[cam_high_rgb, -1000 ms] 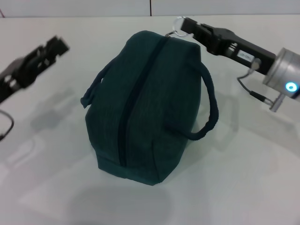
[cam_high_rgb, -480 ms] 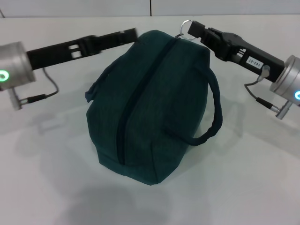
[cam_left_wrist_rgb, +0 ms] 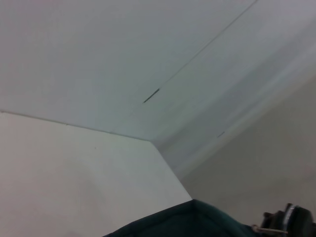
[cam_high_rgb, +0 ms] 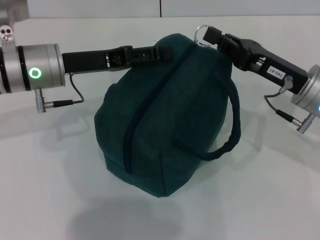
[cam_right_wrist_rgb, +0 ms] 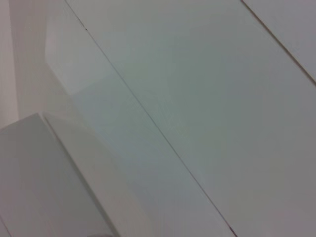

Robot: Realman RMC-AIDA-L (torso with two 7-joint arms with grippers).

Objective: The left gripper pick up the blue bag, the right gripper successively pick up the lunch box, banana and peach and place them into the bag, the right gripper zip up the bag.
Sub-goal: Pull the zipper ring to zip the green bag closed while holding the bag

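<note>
Left gripper point(cam_high_rgb: 162, 52) on the left, reaching in level from its silver arm, black fingers point(cam_high_rgb: 145, 53) spread wide along the far left upper edge of the blue bag point(cam_high_rgb: 165, 115); cannot tell whether holding any fabric. Blue bag mid-bench point(cam_high_rgb: 270, 200), zipped along the top, one rope handle point(cam_high_rgb: 227, 127) looping off its right side. In the left wrist view, only a corner of the bag point(cam_left_wrist_rgb: 192, 219) at the frame edge. Right gripper point(cam_high_rgb: 212, 36) at the far right corner of the bag, fingers pinched on the ring zipper pull point(cam_high_rgb: 201, 34), white number label on its body.
</note>
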